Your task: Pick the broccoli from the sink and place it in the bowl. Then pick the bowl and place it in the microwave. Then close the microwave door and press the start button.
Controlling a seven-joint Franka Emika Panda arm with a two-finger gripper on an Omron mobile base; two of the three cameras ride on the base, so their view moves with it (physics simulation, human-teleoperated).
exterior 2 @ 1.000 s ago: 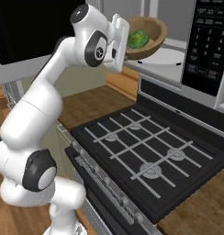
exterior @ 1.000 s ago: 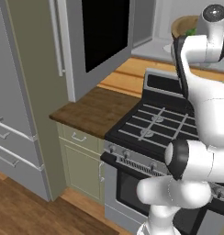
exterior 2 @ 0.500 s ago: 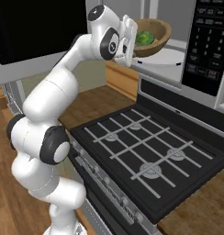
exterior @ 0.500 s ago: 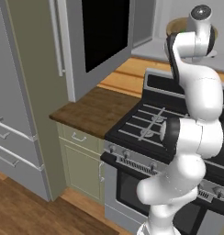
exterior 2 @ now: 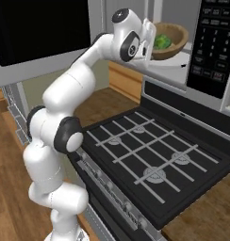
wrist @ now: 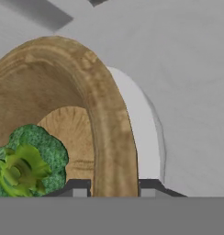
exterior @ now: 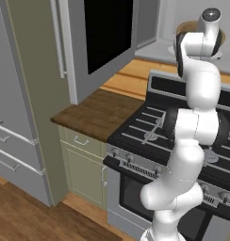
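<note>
My gripper is shut on the thick rim of the brown wooden bowl, one fingertip inside the wall and one outside. The green broccoli lies in the bowl. In the right base view the gripper holds the bowl, with the broccoli in it, inside the microwave's pale cavity, just above the white turntable. The microwave door stands swung open to the left. In the left base view the arm hides most of the bowl. The sink is out of view.
The microwave's black control panel is right of the cavity. Below it is the black stove with grates over its burners. A wooden counter over pale cabinets adjoins the stove, with a grey fridge farther left.
The arm has stretched up and forward, carrying the bowl with the broccoli deeper into the microwave cavity. The grip has stayed the same.
</note>
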